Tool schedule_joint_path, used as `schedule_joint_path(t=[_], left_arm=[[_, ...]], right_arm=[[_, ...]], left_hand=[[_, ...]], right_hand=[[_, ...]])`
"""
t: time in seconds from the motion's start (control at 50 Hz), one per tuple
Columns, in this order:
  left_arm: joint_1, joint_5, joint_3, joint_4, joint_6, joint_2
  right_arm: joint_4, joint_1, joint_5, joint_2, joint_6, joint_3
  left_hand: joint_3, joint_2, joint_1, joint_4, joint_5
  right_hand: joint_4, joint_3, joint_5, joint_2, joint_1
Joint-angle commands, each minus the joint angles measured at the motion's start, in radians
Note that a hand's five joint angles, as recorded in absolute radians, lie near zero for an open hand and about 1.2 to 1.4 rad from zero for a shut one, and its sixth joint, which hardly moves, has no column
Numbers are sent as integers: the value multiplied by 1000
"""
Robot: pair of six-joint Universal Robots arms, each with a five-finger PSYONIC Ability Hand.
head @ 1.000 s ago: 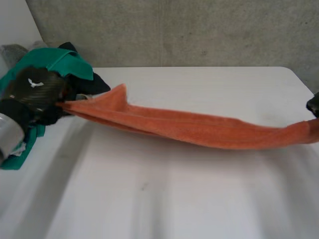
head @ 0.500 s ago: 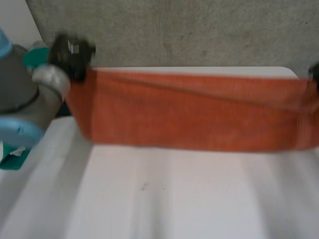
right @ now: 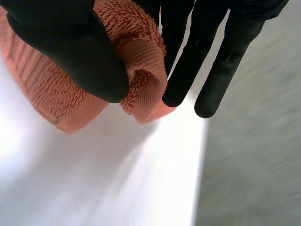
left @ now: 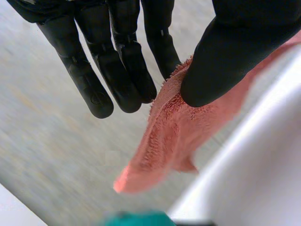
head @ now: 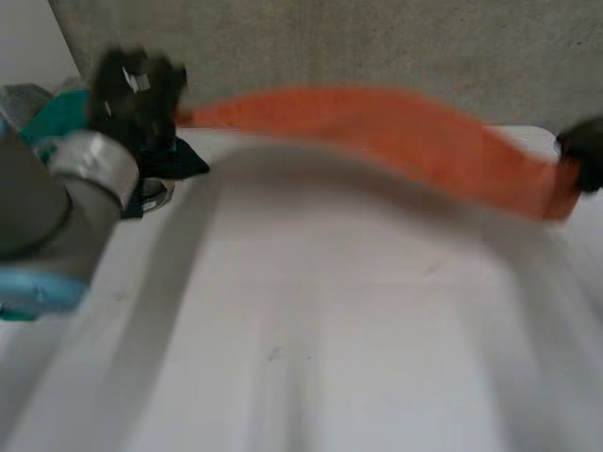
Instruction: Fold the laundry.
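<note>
Orange terry towel [head: 377,122] is stretched in the air over the far side of the white bench [head: 311,330], from 10 o'clock to 3 o'clock in the head view; the left hand [head: 137,89] pinches one end between thumb and fingers [left: 124,70]; the right hand [head: 584,155] pinches the other end likewise; a heap of green and dark clothes [head: 61,118] lies at 9 o'clock.

Flat white table with a smooth matt top [head: 330,339], seen from above in the head view; a small dark speck [head: 273,354] lies on its near half. Rough grey concrete wall [head: 377,42], mottled in texture, stands upright behind the table's far edge. It meets a paler, plain white wall panel [head: 28,38] at a slanting seam on the left side.
</note>
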Motion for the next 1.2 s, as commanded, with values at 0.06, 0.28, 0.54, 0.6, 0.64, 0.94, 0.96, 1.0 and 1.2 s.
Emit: schedule_joint_path(t=[0.06,0.28,0.54,0.6,0.64,0.94,0.96,1.0,1.2], left_arm=[[-32,10,-159,134,5,-122],[-49,7,-145,135,0,-115],[-50,8,-150,135,-6,-93],[-47,8,-130,135,-5,-93],[-49,7,-98,132,-6,-96],[-75,5,126,-12,-55,-102],[-77,5,135,-18,-61,-102],[-80,5,152,-29,-74,-102],[-112,-2,200,-59,-100,-98]], right_arm=[[-49,8,49,282,-14,-32],[-386,0,66,89,91,148],[-328,-67,-180,-258,-182,592],[-261,-109,-218,-296,-250,691],[-254,-118,-240,-302,-242,749],[-547,144,-287,-338,509,893],[-565,173,-287,-330,534,887],[-624,239,-273,-318,603,870],[-742,520,-11,-146,735,688]], left_hand=[[203,199,253,195,245],[203,199,253,195,245],[203,199,253,195,245],[203,199,253,195,245],[203,199,253,195,245],[203,199,253,195,245],[203,199,253,195,245],[203,199,253,195,245],[203,199,253,195,245]], right_hand=[[197,205,230,218,285],[-1025,-1016,-992,-1003,-937],[-669,-660,-636,-647,-581],[-616,-607,-582,-594,-527],[-619,-610,-585,-597,-530],[-912,-903,-879,-890,-824],[-924,-915,-890,-902,-835],[-947,-938,-914,-926,-859],[-1021,-1012,-987,-999,-932]])
